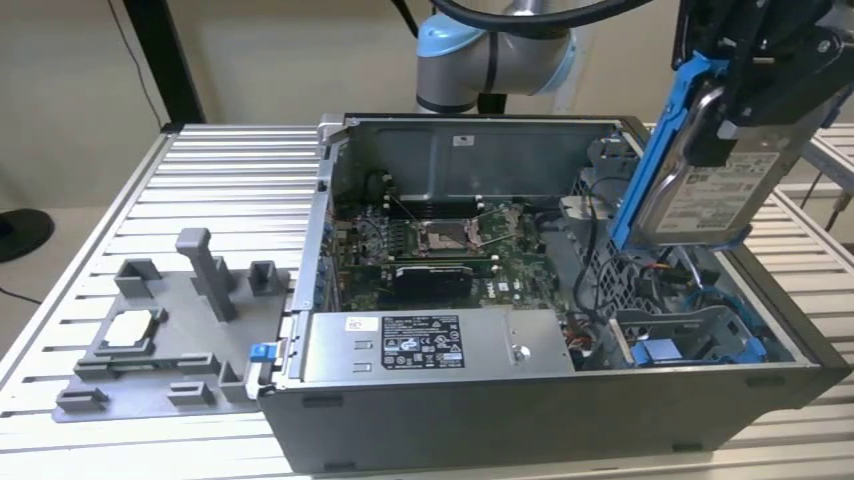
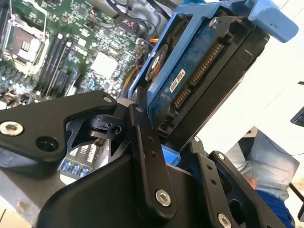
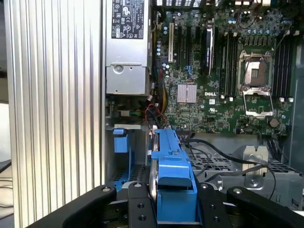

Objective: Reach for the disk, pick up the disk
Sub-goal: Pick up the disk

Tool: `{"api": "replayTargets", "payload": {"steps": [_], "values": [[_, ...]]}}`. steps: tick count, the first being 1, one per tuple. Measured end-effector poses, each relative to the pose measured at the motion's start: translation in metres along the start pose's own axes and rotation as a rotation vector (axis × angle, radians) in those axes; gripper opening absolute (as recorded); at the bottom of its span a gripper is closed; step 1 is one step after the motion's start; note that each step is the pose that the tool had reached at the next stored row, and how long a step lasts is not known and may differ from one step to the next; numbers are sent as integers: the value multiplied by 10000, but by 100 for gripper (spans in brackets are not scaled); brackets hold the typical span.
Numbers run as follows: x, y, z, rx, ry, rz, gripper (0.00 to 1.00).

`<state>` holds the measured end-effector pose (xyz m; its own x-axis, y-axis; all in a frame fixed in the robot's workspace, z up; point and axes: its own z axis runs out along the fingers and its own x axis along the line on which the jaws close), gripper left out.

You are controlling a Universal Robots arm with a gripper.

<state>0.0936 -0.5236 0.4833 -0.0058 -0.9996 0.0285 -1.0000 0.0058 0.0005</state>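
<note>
We see the pincer clamped on the disk, whose long axis hangs steeply down from it, above the open computer case.

Disk in claw above open case, fixture beside case

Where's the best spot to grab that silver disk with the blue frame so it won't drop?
Probably where the gripper grips now: across the disk's thin top end, one finger on each flat face. It hangs nearly upright above the open computer case, so coming from above suits it.
</note>
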Motion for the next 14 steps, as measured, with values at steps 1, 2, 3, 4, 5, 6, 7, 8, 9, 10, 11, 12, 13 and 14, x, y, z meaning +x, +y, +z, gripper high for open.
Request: {"api": "replayTargets", "payload": {"steps": [1, 2, 3, 4, 5, 6, 7, 8, 9, 10, 11, 12, 13, 14], "values": [[25, 0, 1, 0, 0, 0, 0], [50, 0, 1, 0, 1, 0, 0], [78, 0, 2, 0, 0, 0, 0], [104, -1, 3, 0, 1, 0, 0], [132, -1, 4, 0, 0, 0, 0], [157, -2, 4, -3, 0, 0, 0], [186, -4, 5, -5, 0, -1, 0], [215, -6, 6, -9, 0, -1, 0], [243, -10, 7, -15, 1, -1, 0], [270, -18, 7, -22, 1, -1, 0], [290, -28, 8, -29, 0, -1, 0], [305, -44, 8, -36, 1, -1, 0], [315, -59, 8, -38, 1, -4, 0], [325, -75, 9, -40, 1, -7, 0]]}}
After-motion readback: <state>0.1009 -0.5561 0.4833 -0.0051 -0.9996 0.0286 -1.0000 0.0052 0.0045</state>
